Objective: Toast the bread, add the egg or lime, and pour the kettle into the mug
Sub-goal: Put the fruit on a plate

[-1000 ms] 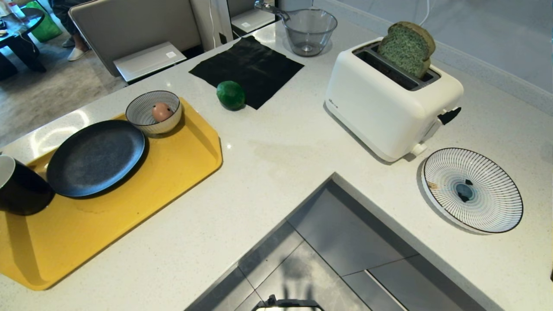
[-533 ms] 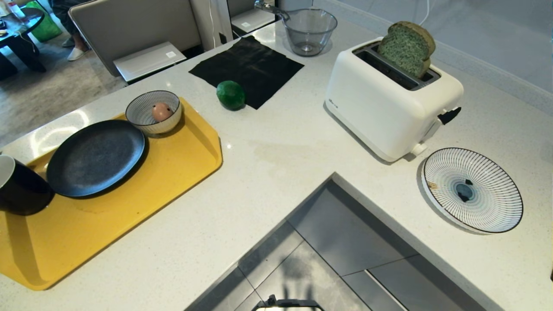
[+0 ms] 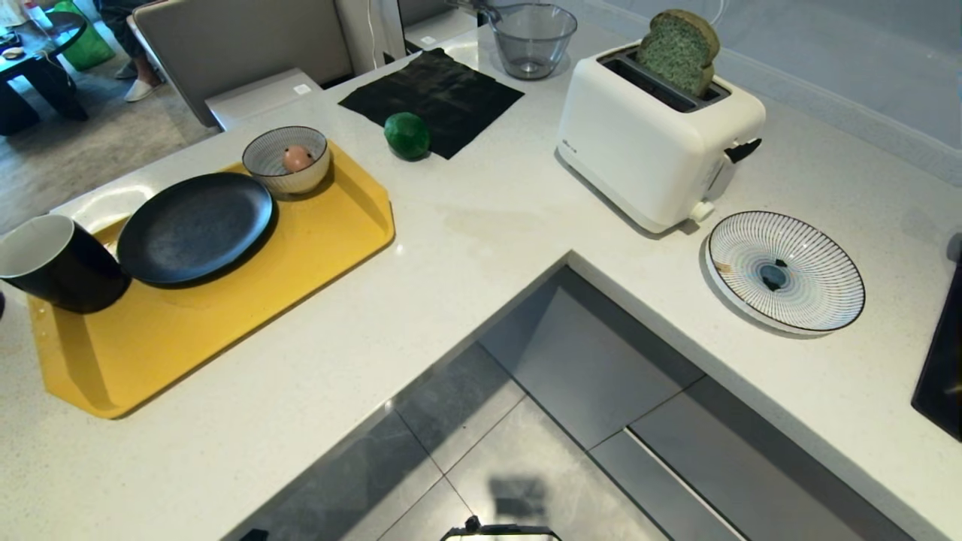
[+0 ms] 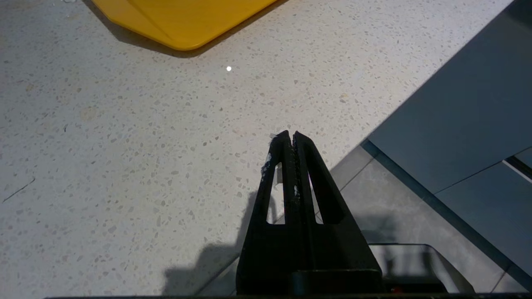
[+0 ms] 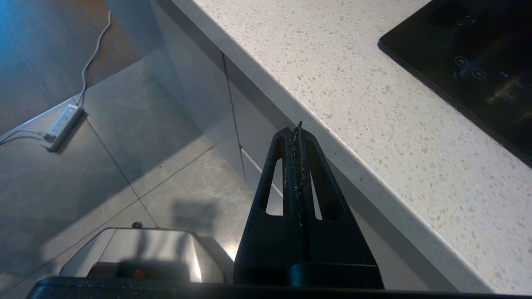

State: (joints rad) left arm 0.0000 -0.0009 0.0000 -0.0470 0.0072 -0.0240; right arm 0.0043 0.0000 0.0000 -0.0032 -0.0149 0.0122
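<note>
A speckled, polished stone-look countertop [image 3: 481,225] carries a glossy white plastic toaster [image 3: 654,154], a smooth yellow plastic tray [image 3: 248,293] at left, a matt black plate [image 3: 194,228], a matt black cloth [image 3: 432,101] at upper centre and a clear glass bowl [image 3: 532,37]; the bread [image 3: 676,51] looks porous.

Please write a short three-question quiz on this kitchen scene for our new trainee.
1. True or false: the bread lies flat on the striped plate.
2. What rests inside the striped bowl: A an egg, B the lime, C nothing?
3. Fill in: the mug stands on the yellow ____.

Key
1. False; it stands in a slot of the white toaster.
2. A.
3. tray.
</note>
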